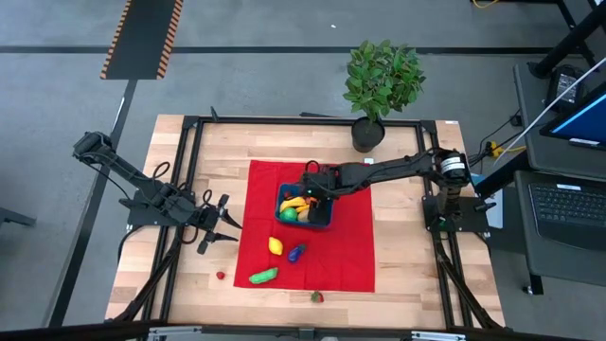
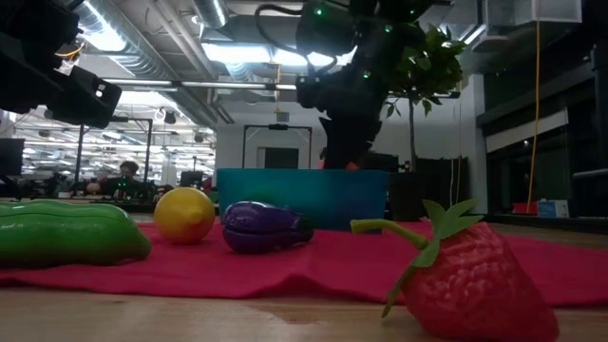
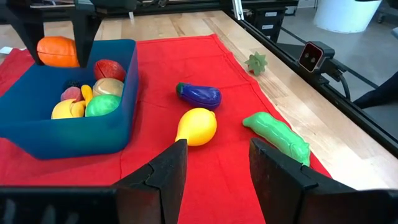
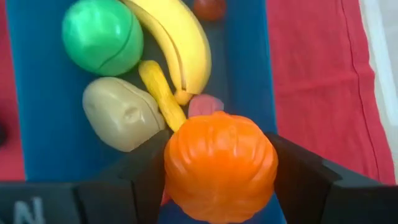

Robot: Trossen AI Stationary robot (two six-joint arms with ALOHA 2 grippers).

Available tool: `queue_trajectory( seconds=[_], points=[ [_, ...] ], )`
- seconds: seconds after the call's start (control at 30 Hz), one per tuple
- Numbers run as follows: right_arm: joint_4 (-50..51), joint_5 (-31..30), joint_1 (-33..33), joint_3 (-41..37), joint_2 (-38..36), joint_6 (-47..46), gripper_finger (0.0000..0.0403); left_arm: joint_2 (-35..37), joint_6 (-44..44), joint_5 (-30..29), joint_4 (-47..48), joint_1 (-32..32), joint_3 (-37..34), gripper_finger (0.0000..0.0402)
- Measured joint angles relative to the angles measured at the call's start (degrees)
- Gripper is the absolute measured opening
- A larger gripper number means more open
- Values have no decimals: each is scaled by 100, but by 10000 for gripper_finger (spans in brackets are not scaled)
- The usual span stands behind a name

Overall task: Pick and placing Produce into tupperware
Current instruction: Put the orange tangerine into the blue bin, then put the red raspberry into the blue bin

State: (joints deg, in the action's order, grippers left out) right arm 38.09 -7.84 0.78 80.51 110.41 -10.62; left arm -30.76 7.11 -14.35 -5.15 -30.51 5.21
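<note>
1. High view: the tupperware (image 1: pixel 305 210), dark teal-blue, sits near the middle of the red cloth (image 1: pixel 350 246) on the wooden worktop (image 1: pixel 218 166). The right gripper (image 1: pixel 312 192) hangs over the tupperware's far edge, and yellow and green produce shows inside it. Off the tupperware's near side lie a lemon (image 1: pixel 276 246), an eggplant (image 1: pixel 296 252) and a green pickle-shaped piece (image 1: pixel 263 276), all on the cloth. A strawberry (image 1: pixel 316 296) rests at the cloth's near edge; a small red piece (image 1: pixel 221 276) lies on bare wood. The left gripper (image 1: pixel 220 221) waits beside the cloth, well apart from the tupperware, fingers spread. A potted plant (image 1: pixel 381 80) stands beyond the cloth

2. Low view: the tupperware (image 2: pixel 302 198) stands behind the lemon (image 2: pixel 184 215) and eggplant (image 2: pixel 264 227); the strawberry (image 2: pixel 465 280) is nearest the camera, the green piece (image 2: pixel 66 233) beside the lemon

3. Left wrist view: the left gripper (image 3: pixel 216 171) is spread and empty, with the lemon (image 3: pixel 197 126) just ahead. The right gripper (image 3: pixel 57 46) pinches an orange fruit (image 3: pixel 57 51) above the tupperware (image 3: pixel 93 134)

4. Right wrist view: the right gripper (image 4: pixel 221 171) is clamped on the orange fruit (image 4: pixel 220 165) over the tupperware (image 4: pixel 37 134), which holds a banana (image 4: pixel 180 46), a green round piece (image 4: pixel 102 36) and a beige potato (image 4: pixel 121 114)
</note>
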Motion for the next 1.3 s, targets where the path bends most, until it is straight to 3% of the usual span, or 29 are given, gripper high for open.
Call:
queue_trajectory(
  seconds=[0.8, 1.13, 1.3],
  points=[
    [342, 48, 19, -6, 60, -373, 265, 2, 1, -2, 10, 1, 0, 163],
    [741, -11, -178, 748, 53, -70, 266, 2, 1, -2, 9, 1, 0, 163],
    [403, -803, -496, 817, 48, 42, 267, 2, 1, -2, 4, 0, 0, 163]
  ],
)
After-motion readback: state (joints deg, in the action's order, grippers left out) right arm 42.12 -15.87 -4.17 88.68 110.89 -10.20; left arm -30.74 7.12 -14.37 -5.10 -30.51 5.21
